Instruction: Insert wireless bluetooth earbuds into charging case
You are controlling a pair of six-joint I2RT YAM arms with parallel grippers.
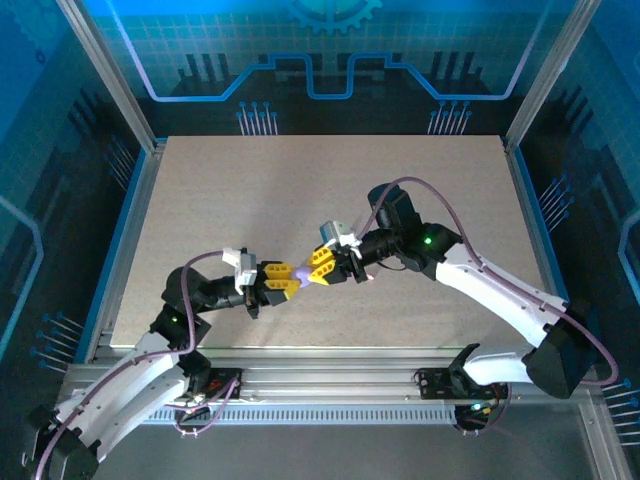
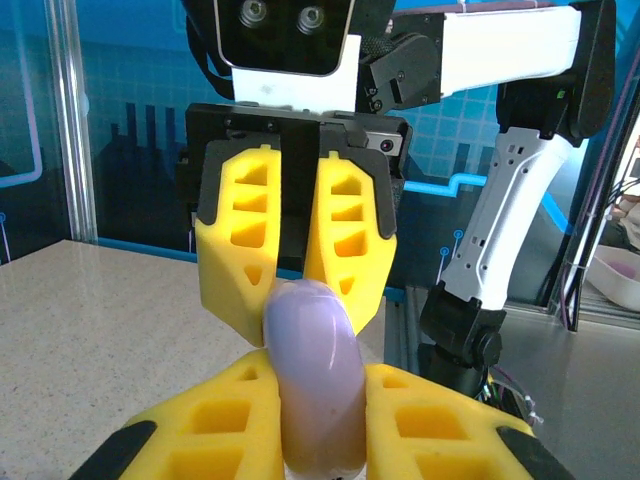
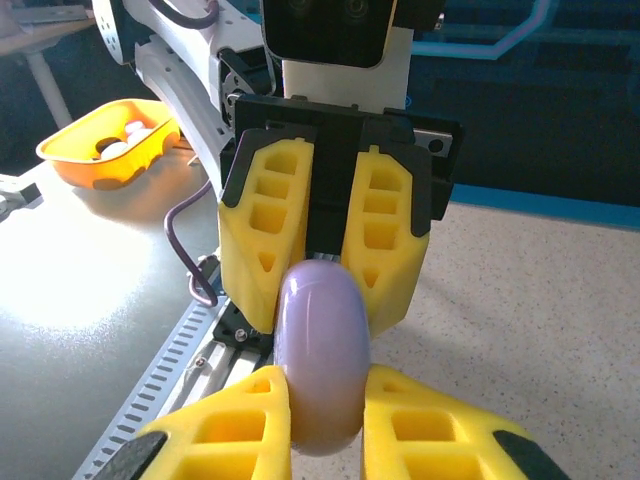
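Note:
A lilac round charging case (image 1: 301, 272) hangs above the table's front middle, pinched from both sides. My left gripper (image 1: 287, 281) is shut on its left part and my right gripper (image 1: 320, 267) is shut on its right part, the yellow fingertips almost meeting. In the left wrist view the case (image 2: 315, 370) stands edge-on between my left fingers (image 2: 215, 420), with the right gripper (image 2: 292, 275) clamped on its far end. From the right wrist, the case (image 3: 322, 360) sits between my right fingers (image 3: 235, 425), and the left gripper (image 3: 322, 270) holds its far end. The earbuds are out of view.
An orange tray (image 3: 105, 150) with white pieces stands on a side surface beyond the table's near edge. A slotted aluminium rail (image 1: 330, 385) runs along that edge between the arm bases. Frame posts (image 1: 105, 70) rise at the back corners of the speckled tabletop (image 1: 330, 190).

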